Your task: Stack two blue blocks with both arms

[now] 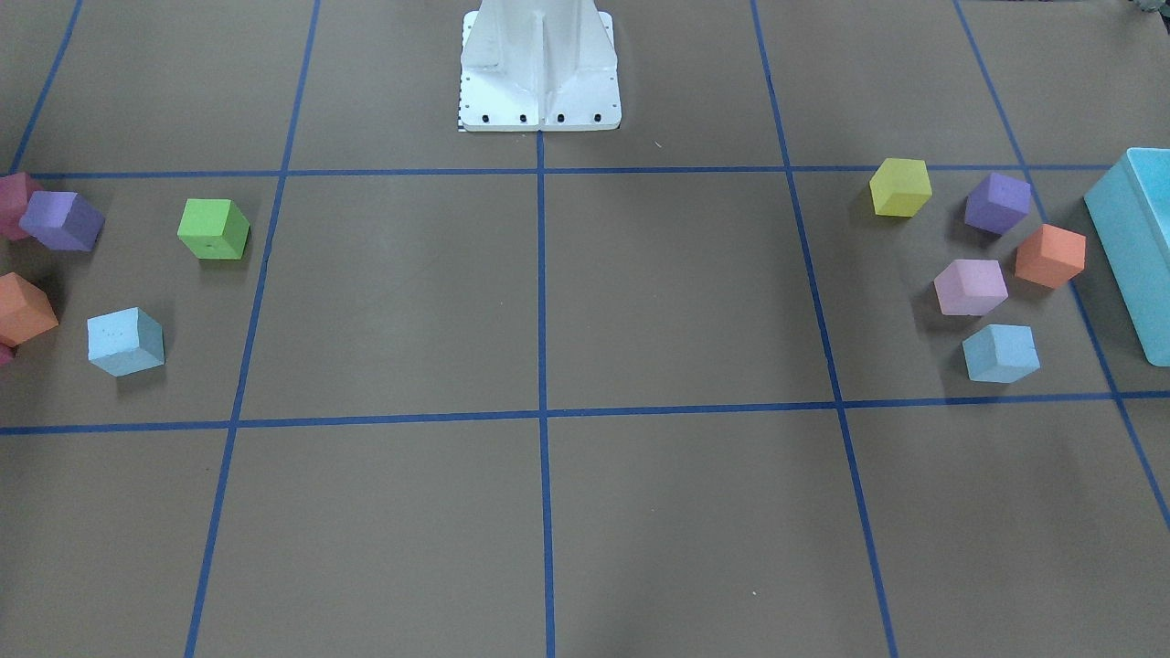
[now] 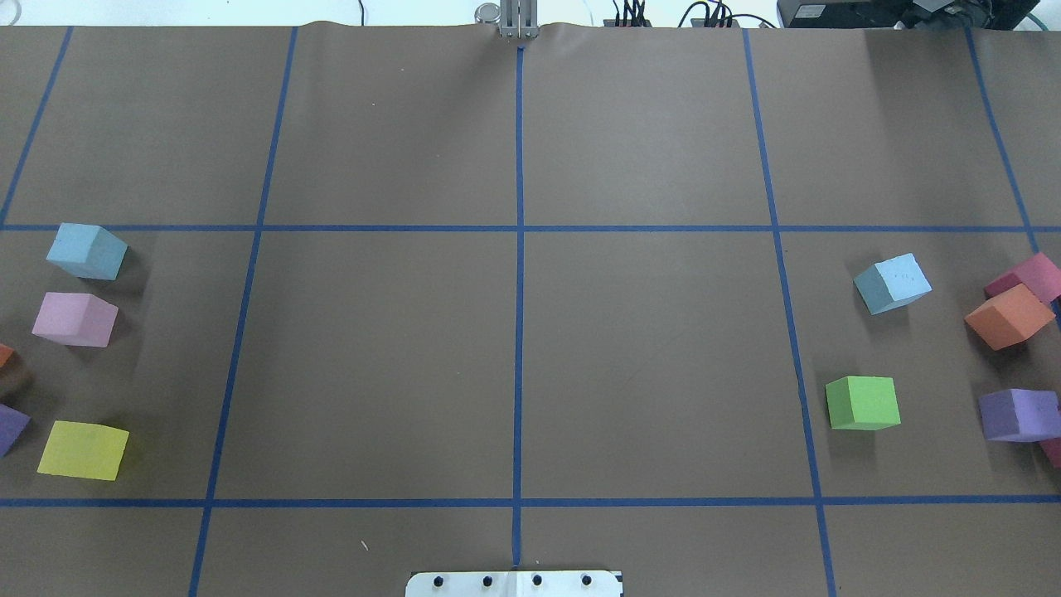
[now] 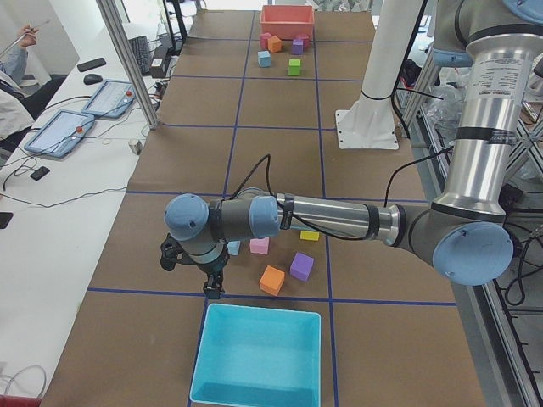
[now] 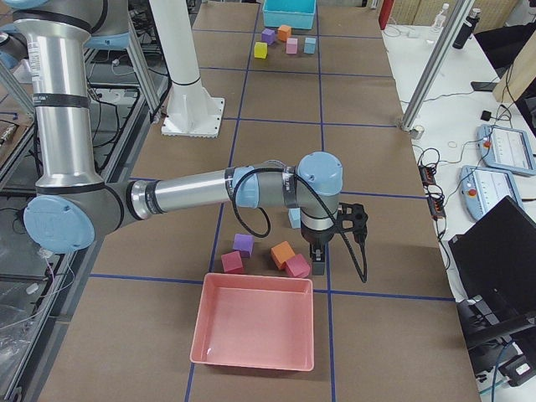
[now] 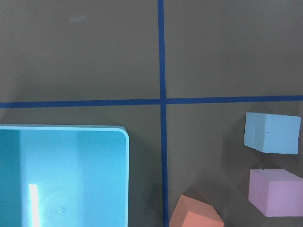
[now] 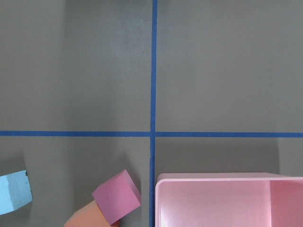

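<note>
One pale blue block (image 2: 86, 251) lies on the table's left side, also in the left wrist view (image 5: 272, 133). The other blue block (image 2: 893, 283) lies on the right side; its edge shows in the right wrist view (image 6: 14, 191). They are far apart and both rest on the table. My left gripper (image 3: 212, 288) points down over the table between the blue block and the turquoise bin (image 3: 254, 356). My right gripper (image 4: 318, 266) points down beside a magenta cube, near the pink bin (image 4: 255, 331). I cannot tell whether either gripper is open or shut.
On the left are pink (image 2: 75, 319), yellow (image 2: 83, 449), orange and purple cubes. On the right are green (image 2: 862, 403), orange (image 2: 1007, 316), purple (image 2: 1018, 414) and magenta cubes. The white base (image 1: 539, 73) stands at the middle of the robot's edge of the table.
</note>
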Robot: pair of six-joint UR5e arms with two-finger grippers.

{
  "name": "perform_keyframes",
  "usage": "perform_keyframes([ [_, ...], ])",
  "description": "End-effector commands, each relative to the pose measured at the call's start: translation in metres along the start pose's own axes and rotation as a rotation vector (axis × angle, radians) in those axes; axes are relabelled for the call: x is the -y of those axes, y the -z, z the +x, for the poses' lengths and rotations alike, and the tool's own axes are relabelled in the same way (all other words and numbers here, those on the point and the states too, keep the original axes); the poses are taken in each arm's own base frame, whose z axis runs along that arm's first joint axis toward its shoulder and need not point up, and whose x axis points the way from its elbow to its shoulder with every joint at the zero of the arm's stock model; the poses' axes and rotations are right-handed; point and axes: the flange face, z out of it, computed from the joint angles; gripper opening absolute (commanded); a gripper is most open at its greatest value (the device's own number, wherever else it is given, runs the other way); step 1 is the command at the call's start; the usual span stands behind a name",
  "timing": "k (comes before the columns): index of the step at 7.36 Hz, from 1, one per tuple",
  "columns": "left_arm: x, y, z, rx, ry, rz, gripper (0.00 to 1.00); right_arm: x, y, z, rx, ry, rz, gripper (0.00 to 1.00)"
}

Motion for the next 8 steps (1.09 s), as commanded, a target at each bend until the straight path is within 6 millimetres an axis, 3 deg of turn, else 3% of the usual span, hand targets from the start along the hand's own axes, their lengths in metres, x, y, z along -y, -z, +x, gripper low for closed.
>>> perform_keyframes([
  [1,-0.001,-0.001,-0.001,0.000,0.001,-0.001,0.99,-0.003,0.000,0.000,0.007,-0.001,-0.001,1.00],
  [2,0.001,0.002,0.003,0.001,0.001,0.005,0.99,0.001,0.006,-0.009,0.012,0.017,0.012,1.00],
  [3,0.014,0.016,0.019,0.005,0.003,0.026,0.99,0.020,0.017,-0.072,0.009,0.145,0.040,1.00],
  [4,0.043,0.037,0.057,0.004,0.028,0.062,0.99,0.044,0.006,-0.155,0.018,0.323,0.033,1.00],
  [5,0.067,0.026,0.111,0.003,-0.013,0.042,0.99,0.061,-0.008,-0.226,0.019,0.421,0.009,1.00],
  [6,0.083,-0.001,0.161,0.003,-0.027,0.001,0.99,0.072,-0.028,-0.281,0.047,0.398,-0.028,1.00],
  [7,0.090,-0.027,0.195,0.001,-0.018,-0.014,0.99,0.065,-0.051,-0.329,0.056,0.207,-0.060,1.00],
  [8,0.092,-0.051,0.201,-0.005,-0.042,-0.009,0.99,0.055,-0.076,-0.366,0.046,0.226,-0.012,1.00],
])
